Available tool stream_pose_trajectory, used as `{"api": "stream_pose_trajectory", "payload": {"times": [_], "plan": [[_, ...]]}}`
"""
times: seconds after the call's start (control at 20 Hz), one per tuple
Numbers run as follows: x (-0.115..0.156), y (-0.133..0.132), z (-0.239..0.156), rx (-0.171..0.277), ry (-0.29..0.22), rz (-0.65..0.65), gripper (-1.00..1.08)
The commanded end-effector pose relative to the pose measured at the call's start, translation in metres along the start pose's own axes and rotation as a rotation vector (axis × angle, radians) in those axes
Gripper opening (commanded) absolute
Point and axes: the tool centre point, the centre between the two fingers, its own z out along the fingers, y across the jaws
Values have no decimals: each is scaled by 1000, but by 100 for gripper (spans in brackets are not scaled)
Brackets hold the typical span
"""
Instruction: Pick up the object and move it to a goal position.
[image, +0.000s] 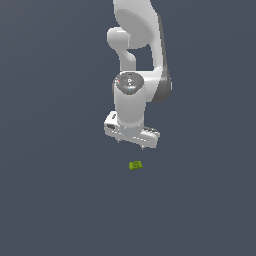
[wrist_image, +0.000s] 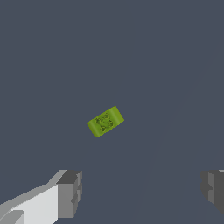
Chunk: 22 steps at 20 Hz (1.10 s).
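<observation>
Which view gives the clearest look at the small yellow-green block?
The wrist view: the small yellow-green block appears large, unobstructed, with dark surface markings visible. The exterior view shows it only as a tiny speck below the white end effector.

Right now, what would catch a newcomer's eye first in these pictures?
The big white robot arm hanging down the middle of the exterior view, its jaws spread wide. Just below lies a tiny yellow-green block, untouched, the only colour on the plain dark grey floor.
</observation>
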Motion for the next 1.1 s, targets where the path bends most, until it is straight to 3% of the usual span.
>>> {"api": "stream_pose_trajectory", "payload": {"times": [0.0, 1.05], "plan": [[2, -2, 5, 0, -1, 68, 100], [19, -21, 50, -9, 5, 624, 100]]}}
